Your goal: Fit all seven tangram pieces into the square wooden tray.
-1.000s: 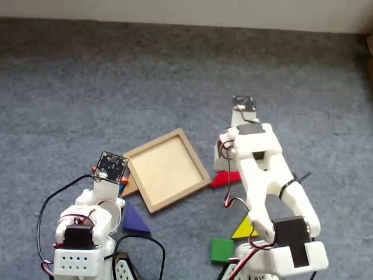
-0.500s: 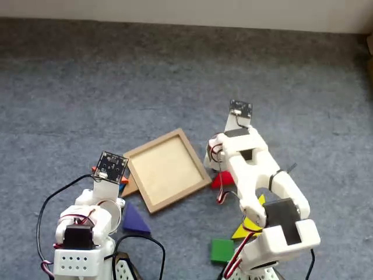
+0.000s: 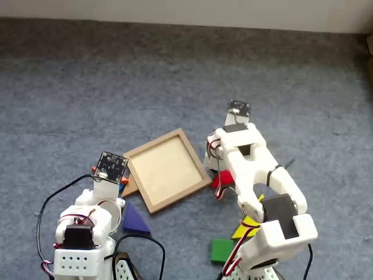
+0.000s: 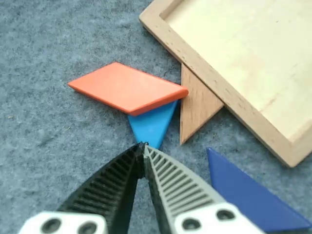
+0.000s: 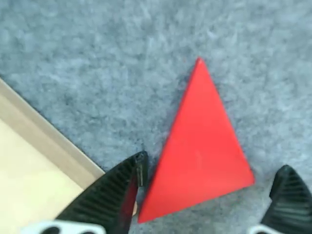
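Since the earlier frame the right arm has drawn back and turned nearer to the wooden tray (image 3: 152,143), which lies empty between the arms. The right gripper (image 5: 213,163) hangs spread wide over the red triangle (image 5: 200,141). The left gripper (image 4: 143,147) is pressed together.

I judge that one finger, being close to the rim, may strike it or push the flat piece away. The right wrist view gives this narrow gap, which the arm covers in the high view.
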You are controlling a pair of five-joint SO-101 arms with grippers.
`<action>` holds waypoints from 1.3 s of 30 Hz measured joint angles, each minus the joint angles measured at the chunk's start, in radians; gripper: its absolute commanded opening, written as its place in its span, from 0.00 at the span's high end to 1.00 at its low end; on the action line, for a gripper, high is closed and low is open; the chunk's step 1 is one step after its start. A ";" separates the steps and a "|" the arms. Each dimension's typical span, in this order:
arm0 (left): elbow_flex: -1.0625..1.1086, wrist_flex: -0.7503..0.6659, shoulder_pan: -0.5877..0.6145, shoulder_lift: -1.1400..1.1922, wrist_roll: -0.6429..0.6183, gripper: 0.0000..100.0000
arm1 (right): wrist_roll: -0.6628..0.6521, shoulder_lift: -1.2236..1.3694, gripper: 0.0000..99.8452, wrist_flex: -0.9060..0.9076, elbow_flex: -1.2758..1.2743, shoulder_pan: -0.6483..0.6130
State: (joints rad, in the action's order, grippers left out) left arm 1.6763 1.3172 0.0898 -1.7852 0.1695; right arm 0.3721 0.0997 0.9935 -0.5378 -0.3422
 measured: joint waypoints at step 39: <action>0.000 0.000 0.000 0.000 0.000 0.99 | -0.104 -0.161 0.84 0.077 -0.012 0.066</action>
State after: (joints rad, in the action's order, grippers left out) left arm 1.6763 1.3172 0.0898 -1.7852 0.1695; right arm 0.2677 -0.0614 1.0702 -0.5501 -0.2762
